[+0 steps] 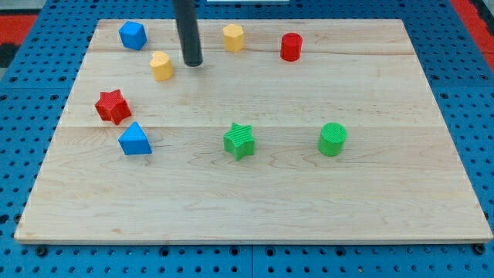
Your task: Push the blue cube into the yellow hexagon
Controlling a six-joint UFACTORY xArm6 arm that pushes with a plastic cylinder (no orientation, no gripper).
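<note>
The blue cube (133,35) sits near the board's top left corner. The yellow hexagon (233,37) sits near the top edge, right of centre-left. My tip (193,63) rests on the board between them, slightly lower, about a block's width left of the hexagon and well right of the cube. It touches neither. A yellow heart-shaped block (161,66) lies just left of my tip, below and right of the blue cube.
A red cylinder (291,47) is right of the hexagon. A red star (113,106) and a blue triangle (135,140) lie at the left. A green star (239,140) and a green cylinder (333,139) lie mid-board. The wooden board (255,208) sits on blue pegboard.
</note>
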